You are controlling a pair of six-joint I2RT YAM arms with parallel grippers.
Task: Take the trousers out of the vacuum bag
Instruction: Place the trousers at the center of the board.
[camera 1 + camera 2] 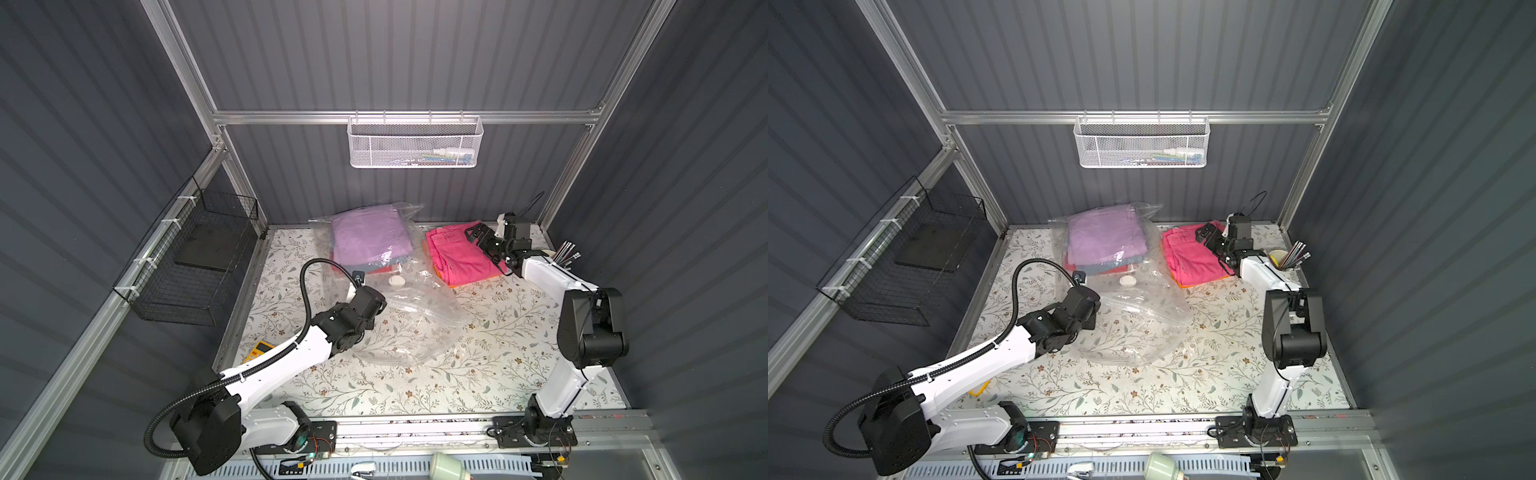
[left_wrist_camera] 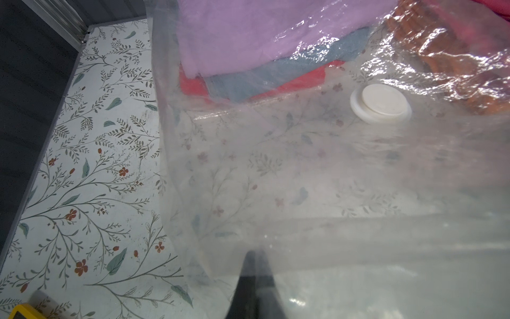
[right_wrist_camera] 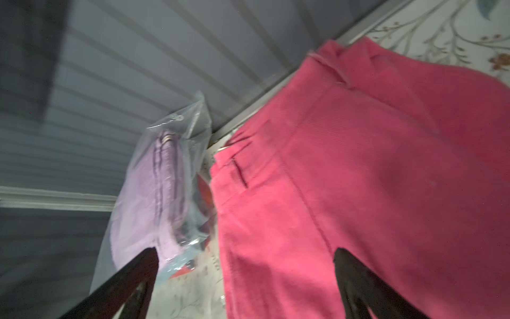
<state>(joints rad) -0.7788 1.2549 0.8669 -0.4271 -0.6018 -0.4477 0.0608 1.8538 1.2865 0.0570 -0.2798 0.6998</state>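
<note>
Verify left gripper [image 2: 251, 265] at the near left of the table [image 1: 457, 386]: clamped shut on a fold of the vacuum bag [image 1: 415, 320], with clear film draped over the fingers [image 2: 249, 287]. Note yellow device [image 1: 259, 350] at the near left table edge, beside the left arm.

Trace the bag away from the pinch: crumpled and empty across the middle of the table, then on to the round white valve [image 1: 395, 281]. Just beyond the valve, find three garments stacked inside the far part of the bag:
- lilac trousers [image 1: 370, 239] on top
- light blue trousers [image 2: 276, 74] beneath
- red trousers [image 2: 193, 85] at the bottom

Just to the right of that stack and outside the bag, find hot pink trousers [image 1: 461, 257] folded on top of orange trousers [image 2: 447, 58], resting on the table.

Check right gripper [image 3: 247, 256] over the far right part of the hot pink pair: spread wide and holding nothing. Cannot tell whether touching the cloth.

Note cup of pens [image 1: 1277, 257] close to the right forearm. On the left wall, note black wire basket [image 1: 195, 266]. On the back wall, note white mesh basket [image 1: 415, 143] hung from the rail.
</note>
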